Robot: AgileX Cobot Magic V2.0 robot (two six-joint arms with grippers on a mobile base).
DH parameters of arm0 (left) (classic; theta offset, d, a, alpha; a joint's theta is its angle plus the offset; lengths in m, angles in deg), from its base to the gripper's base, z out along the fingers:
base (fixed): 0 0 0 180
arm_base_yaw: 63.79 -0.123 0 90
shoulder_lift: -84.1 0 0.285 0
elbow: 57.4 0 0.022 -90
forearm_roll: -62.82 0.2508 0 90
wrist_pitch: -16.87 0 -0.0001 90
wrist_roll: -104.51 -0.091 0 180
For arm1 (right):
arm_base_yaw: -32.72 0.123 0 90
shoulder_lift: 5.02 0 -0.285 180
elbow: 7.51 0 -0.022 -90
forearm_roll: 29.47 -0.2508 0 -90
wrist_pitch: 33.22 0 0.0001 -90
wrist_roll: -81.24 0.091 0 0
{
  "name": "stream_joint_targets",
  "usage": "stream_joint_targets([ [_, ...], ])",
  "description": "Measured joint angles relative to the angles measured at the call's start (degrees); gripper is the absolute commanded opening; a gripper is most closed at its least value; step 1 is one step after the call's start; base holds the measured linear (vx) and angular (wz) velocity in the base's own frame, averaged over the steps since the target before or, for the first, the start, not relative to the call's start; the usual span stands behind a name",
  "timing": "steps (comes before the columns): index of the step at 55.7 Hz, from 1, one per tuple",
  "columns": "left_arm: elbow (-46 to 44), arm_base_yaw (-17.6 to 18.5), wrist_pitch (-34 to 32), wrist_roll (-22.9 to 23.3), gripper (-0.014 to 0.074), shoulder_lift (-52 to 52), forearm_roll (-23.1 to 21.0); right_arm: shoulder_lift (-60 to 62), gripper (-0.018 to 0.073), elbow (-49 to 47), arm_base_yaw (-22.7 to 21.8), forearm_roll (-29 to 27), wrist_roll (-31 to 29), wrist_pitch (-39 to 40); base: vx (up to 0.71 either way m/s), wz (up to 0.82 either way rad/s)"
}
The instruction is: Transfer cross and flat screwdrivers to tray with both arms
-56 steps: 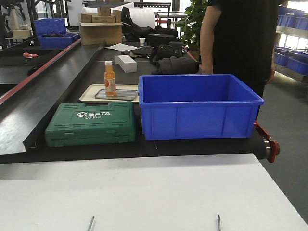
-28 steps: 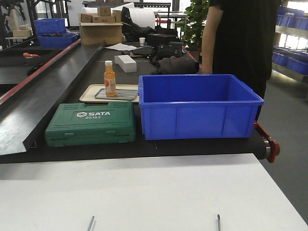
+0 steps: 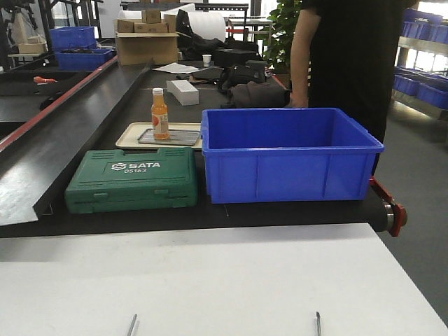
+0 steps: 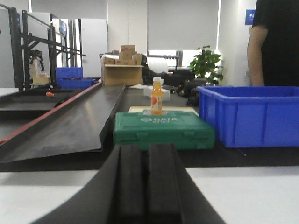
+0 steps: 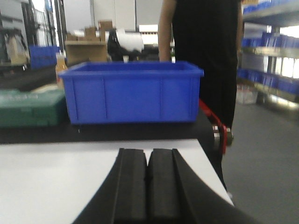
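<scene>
Two thin steel-grey slivers, one on the left (image 3: 132,325) and one on the right (image 3: 318,323), poke up at the bottom edge of the front view on the white table (image 3: 224,280). They look like screwdriver shaft tips; no handles show. The dull-grey tray (image 3: 178,137) lies on a cream tray (image 3: 129,137) on the black belt, behind the green case, with an orange bottle (image 3: 160,113) standing on it. My left gripper (image 4: 147,154) is shut and empty, low over the white table, pointing at the green case. My right gripper (image 5: 148,156) is shut and empty, pointing at the blue bin.
A green SATA tool case (image 3: 133,180) and a deep blue bin (image 3: 290,157) stand side by side on the black belt just beyond the white table. A person in black (image 3: 350,56) stands behind the bin. A raised black ramp (image 3: 63,140) runs along the left.
The person behind the bin has shifted an arm slightly. Both my grippers have risen slightly and turned a little; nothing else has moved.
</scene>
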Motion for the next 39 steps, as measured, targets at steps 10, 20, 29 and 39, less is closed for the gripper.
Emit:
stream_joint_targets([
  [10, -8.06, 0.0, -0.81, 0.32, 0.0044, 0.97, 0.0, -1.86, -0.0005, -7.46, 0.0, -0.92, 1.46, -3.62, 0.0, 0.0],
  [20, -20.46, 0.0, 4.55, 0.22, 0.0129, 10.81, 0.0, -11.39, 0.0, -23.17, 0.0, -0.92, 1.53, -15.76, 0.0, 0.0],
  [29, -25.28, 0.0, 6.28, 0.18, 0.0209, 22.5, 0.0, -21.6, 0.0031, -27.69, 0.0, -0.87, 2.08, -20.96, 0.0, 0.0],
  [39, -25.15, 0.0, 8.17, 0.15, 0.0295, 33.76, 0.0, -32.19, 0.0138, -27.69, 0.0, -0.87, 2.64, -21.9, 0.0, 0.0],
])
